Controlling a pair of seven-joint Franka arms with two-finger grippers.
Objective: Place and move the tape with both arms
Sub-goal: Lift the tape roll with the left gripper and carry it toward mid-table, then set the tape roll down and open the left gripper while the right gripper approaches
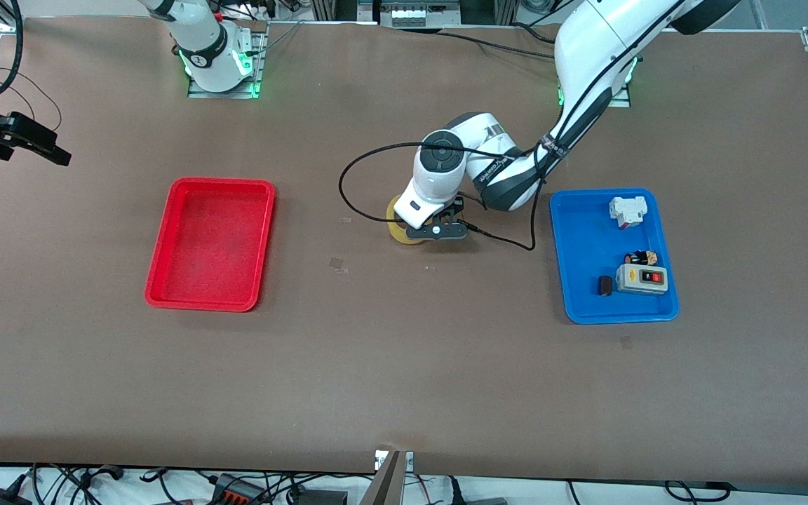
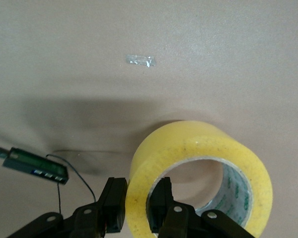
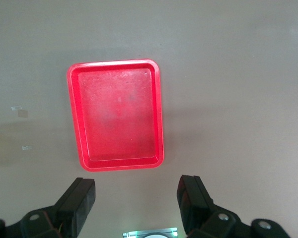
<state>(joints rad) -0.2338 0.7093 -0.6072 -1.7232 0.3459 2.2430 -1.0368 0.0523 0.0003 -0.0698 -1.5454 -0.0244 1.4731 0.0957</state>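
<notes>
- The right pincer (image 3: 136,191) waits over the tabletop (image 1: 404,365) close to the red tray (image 1: 211,243). Its jaws are wide with nothing between them. In the front view it sits at the upper edge-corner of the frame, and most of its arm is cut off there.
- The tape (image 2: 198,148) is in the middle of the front view, between the red tray and the blue tray (image 1: 586,238). The left pincer (image 2: 138,201) is narrow, clamped on the roll's wall with one finger inside the core and one outside.
- I judge this to be the set-down. I would settle the roll so it cannot roll off, open only a little, then lift straight up so the inner finger clears the core.
- The left wrist hides most of the roll from the front. I cannot tell whether the roll touches the tabletop.
- I cannot identify the small parts in the blue tray.
</notes>
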